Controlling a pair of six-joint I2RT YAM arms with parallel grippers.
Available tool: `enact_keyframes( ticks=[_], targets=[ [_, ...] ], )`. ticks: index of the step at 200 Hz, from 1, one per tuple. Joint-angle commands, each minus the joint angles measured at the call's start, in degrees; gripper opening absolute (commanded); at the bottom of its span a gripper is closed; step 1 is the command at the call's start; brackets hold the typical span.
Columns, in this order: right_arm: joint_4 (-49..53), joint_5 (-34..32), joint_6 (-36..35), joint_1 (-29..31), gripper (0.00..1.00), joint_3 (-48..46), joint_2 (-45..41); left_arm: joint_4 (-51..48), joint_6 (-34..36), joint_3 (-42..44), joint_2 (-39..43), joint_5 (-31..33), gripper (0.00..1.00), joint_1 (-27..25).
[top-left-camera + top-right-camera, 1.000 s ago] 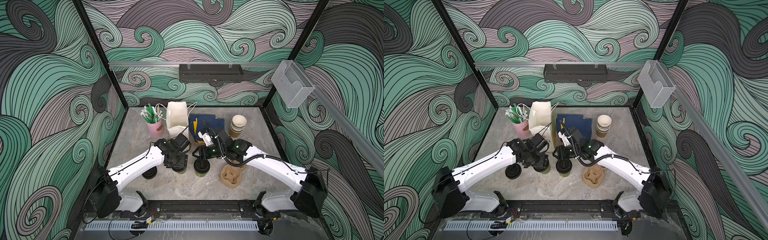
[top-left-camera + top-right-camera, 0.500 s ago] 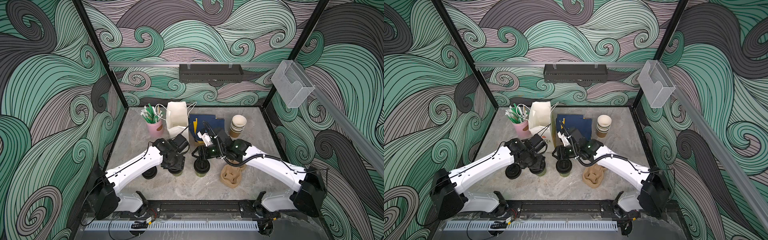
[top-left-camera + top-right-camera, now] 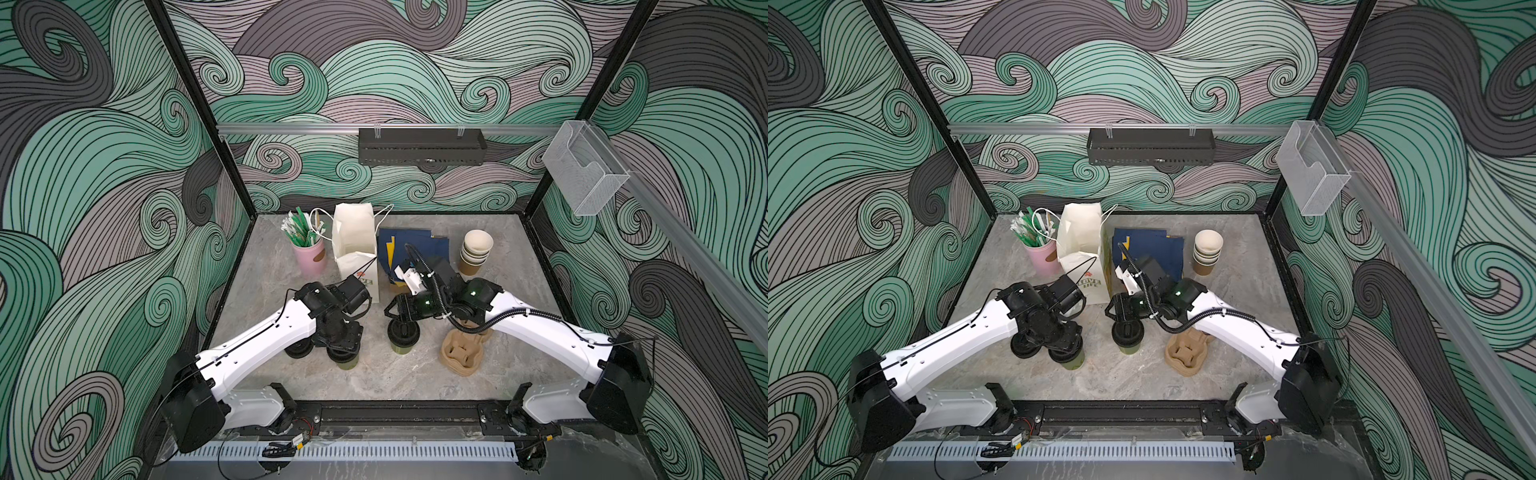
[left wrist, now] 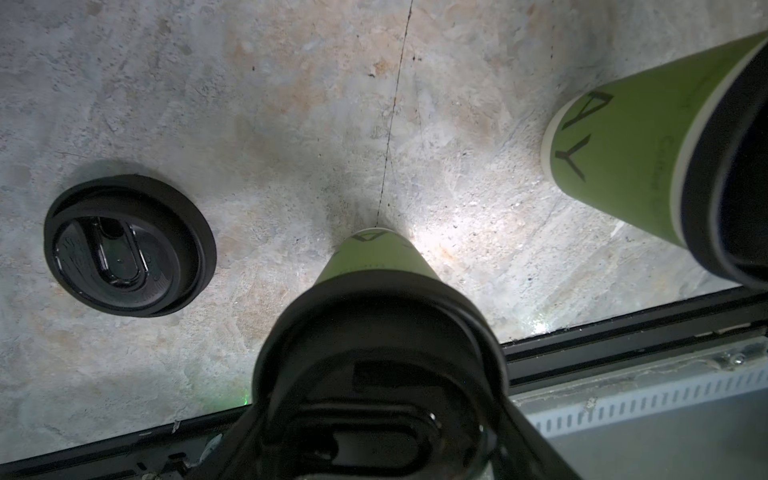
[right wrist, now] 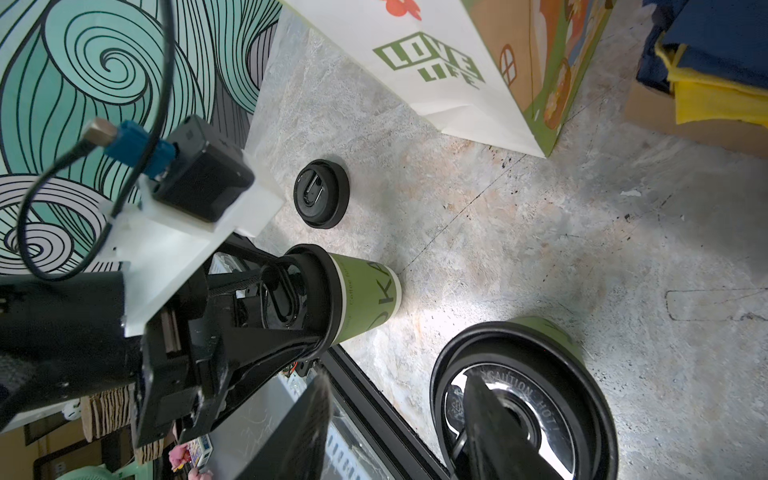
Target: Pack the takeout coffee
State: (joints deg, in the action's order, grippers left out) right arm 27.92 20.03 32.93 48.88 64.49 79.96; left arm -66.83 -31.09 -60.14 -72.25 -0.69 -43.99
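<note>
Two takeout coffee cups with olive-green sides and black lids stand on the table. My left gripper [image 3: 345,345] comes down from above on the left cup [image 4: 376,253] and is shut on its lid [image 4: 380,353], one finger on each side of the rim. The right cup [image 3: 402,337] stands just under my right gripper [image 3: 399,309]. In the right wrist view this gripper [image 5: 397,376] is open with nothing between its fingers. One finger [image 5: 492,419] lies over that cup's lid [image 5: 523,399]; the other is off to its side.
A loose black lid [image 3: 297,351] lies left of the left cup. A white paper bag [image 3: 355,245] stands behind. A brown pulp cup carrier [image 3: 460,355] sits under the right arm. Lidless stacked cups [image 3: 476,251], blue napkins [image 3: 417,247] and a pink straw cup [image 3: 311,255] stand at the back.
My left gripper has shifted toward the front of the table with the left cup. The right arm and the right cup have not moved.
</note>
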Motion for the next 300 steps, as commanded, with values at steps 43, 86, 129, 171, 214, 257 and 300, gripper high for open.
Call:
enact_keyframes(
  ticks=[43, 86, 129, 171, 214, 257, 300],
  targets=[
    [0.52, 1.23, 0.19, 1.90, 0.53, 0.25, 0.63, 1.00, 1.30, 0.41, -1.01, 1.00, 0.75, 0.31],
    [-1.35, 2.29, 1.35, 3.02, 0.53, 0.42, 2.41, 2.31, 1.45, 2.07, 0.12, 1.63, 0.75, 0.31],
    [-1.98, 2.44, 1.75, 3.81, 0.52, 1.07, 3.62, 3.91, 2.41, 2.56, 1.48, 1.79, 0.79, 0.28],
    [-1.75, 2.24, 1.46, 3.85, 0.52, 0.99, 3.77, 4.30, 3.05, 1.97, 2.07, 2.64, 0.82, 0.28],
    [-2.35, 2.64, 1.53, 3.84, 0.52, 1.58, 4.75, 5.61, 3.39, 2.28, 2.91, 2.53, 0.79, 0.30],
    [-2.44, 3.00, 1.26, 3.85, 0.52, 2.46, 5.88, 10.26, 3.14, 4.30, 4.55, 1.79, 0.76, 0.30],
    [-2.91, 3.21, 1.35, 3.85, 0.52, 2.82, 6.75, 10.63, 2.02, 5.41, 5.60, 2.80, 0.76, 0.31]
  ],
)
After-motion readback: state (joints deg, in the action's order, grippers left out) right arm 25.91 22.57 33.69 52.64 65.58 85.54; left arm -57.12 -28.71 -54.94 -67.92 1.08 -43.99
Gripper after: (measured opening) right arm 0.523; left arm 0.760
